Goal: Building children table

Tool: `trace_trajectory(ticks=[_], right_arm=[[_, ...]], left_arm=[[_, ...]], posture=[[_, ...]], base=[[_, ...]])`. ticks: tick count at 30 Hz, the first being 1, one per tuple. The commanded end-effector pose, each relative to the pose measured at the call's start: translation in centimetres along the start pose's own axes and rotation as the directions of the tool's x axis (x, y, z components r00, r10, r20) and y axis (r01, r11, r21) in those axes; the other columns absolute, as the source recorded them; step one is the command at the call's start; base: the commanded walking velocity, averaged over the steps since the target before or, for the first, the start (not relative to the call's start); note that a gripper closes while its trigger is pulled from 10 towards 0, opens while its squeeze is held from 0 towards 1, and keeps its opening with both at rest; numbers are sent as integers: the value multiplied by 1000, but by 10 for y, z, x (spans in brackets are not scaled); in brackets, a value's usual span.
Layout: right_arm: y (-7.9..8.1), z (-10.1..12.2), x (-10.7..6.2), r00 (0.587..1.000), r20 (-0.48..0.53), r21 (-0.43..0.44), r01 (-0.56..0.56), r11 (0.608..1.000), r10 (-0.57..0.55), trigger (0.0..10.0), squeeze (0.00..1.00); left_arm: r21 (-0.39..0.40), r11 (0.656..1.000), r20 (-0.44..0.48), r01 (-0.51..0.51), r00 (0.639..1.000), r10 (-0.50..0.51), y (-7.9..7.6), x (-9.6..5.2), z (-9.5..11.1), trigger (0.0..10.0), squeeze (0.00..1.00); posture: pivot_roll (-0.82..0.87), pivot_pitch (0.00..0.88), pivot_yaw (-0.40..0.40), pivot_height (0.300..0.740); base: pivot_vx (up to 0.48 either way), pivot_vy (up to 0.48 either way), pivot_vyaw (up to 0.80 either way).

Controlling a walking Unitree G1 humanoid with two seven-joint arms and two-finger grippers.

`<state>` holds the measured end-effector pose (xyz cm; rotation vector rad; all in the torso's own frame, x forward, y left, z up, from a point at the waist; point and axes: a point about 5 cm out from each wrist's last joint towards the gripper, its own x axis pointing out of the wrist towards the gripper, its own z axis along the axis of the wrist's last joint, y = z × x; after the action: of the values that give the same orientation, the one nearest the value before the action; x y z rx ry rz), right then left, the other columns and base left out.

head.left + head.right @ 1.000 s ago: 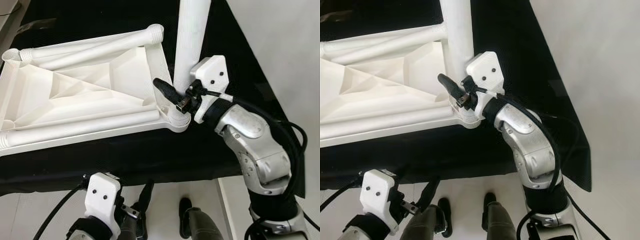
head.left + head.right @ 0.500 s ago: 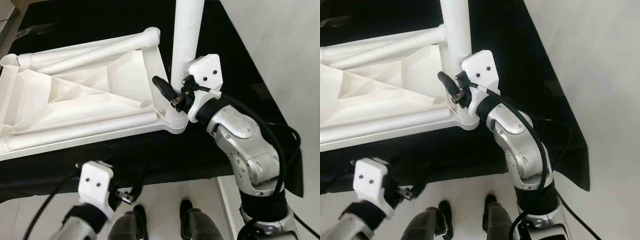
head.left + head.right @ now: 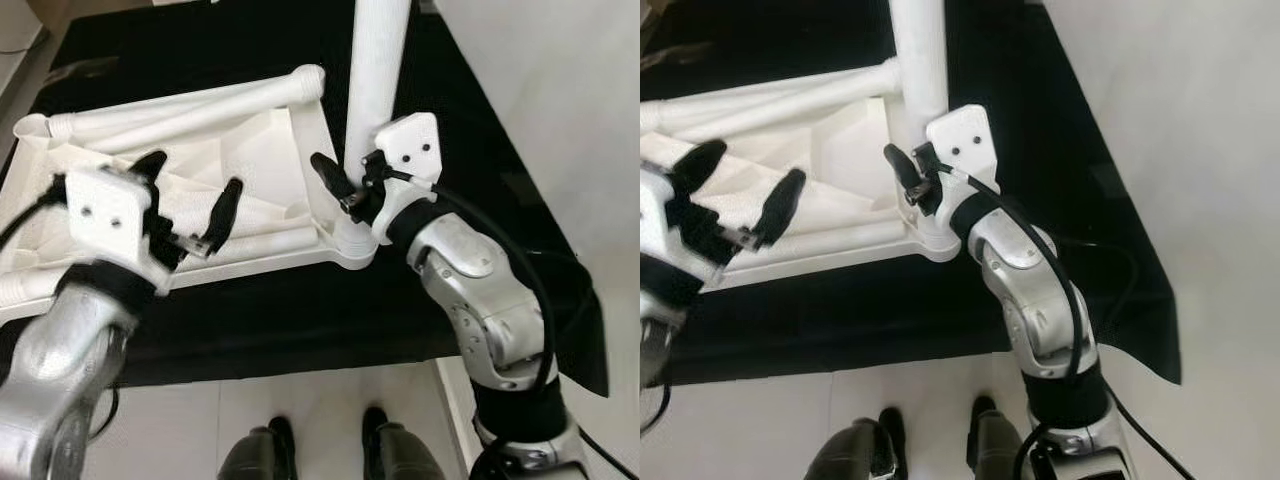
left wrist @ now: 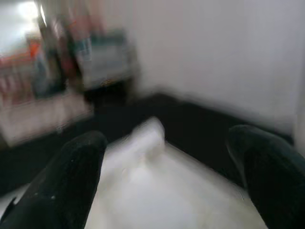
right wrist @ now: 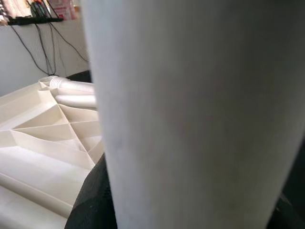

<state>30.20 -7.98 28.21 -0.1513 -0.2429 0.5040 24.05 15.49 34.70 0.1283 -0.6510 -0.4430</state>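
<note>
The white children's table top point(image 3: 260, 150) lies upside down on a black cloth. One white leg point(image 3: 375, 90) stands upright in the near right corner socket point(image 3: 350, 240). My right gripper point(image 3: 355, 170) is shut around this leg just above the socket; one black finger point(image 3: 327, 175) shows on the leg's left side. In the right wrist view the leg point(image 5: 190, 114) stands close between the fingers. My left gripper point(image 3: 195, 175) hovers open above the near left part of the top, holding nothing. Its two black fingers point(image 4: 71, 181) are blurred in the left wrist view.
Three loose white legs lie on the top, two along the far edge point(image 3: 190, 100) and one along the near edge point(image 3: 270, 238). The black cloth point(image 3: 300, 310) hangs over the front and right sides. Two dark feet point(image 3: 275, 440) stand on pale floor.
My left arm has swung up from below the front edge to above the table top, its fingers open. The right gripper stays shut on the upright leg.
</note>
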Motion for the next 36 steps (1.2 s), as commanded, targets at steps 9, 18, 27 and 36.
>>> trace_trajectory(ticks=[9, 18, 27, 36], right_arm=[[10, -34, 7, 989, -144, 50, -16, 999, 23, 10000, 0], [24, -26, 13, 994, -96, 81, -52, 995, 60, 10000, 0], [30, -23, 16, 993, -75, 67, -82, 994, 87, 10000, 0], [30, -21, 17, 993, -68, 62, -90, 994, 94, 10000, 0]], left_arm=[[-174, 923, 92, 344, 939, -332, -20, 30, 17, 10000, 0], [-230, 846, 33, 482, 872, -488, -24, 89, 6, 10000, 0], [-269, 826, -70, 496, 845, -530, -31, 113, -7, 8745, 0], [-281, 790, -36, 544, 817, -576, -39, 124, 2, 0, 0]], posture=[[12, 273, 86, 740], [17, 258, 107, 740], [17, 256, 108, 740], [14, 256, 107, 740]], base=[[0, 0, 0], [0, 0, 0], [0, 0, 0], [0, 0, 0]])
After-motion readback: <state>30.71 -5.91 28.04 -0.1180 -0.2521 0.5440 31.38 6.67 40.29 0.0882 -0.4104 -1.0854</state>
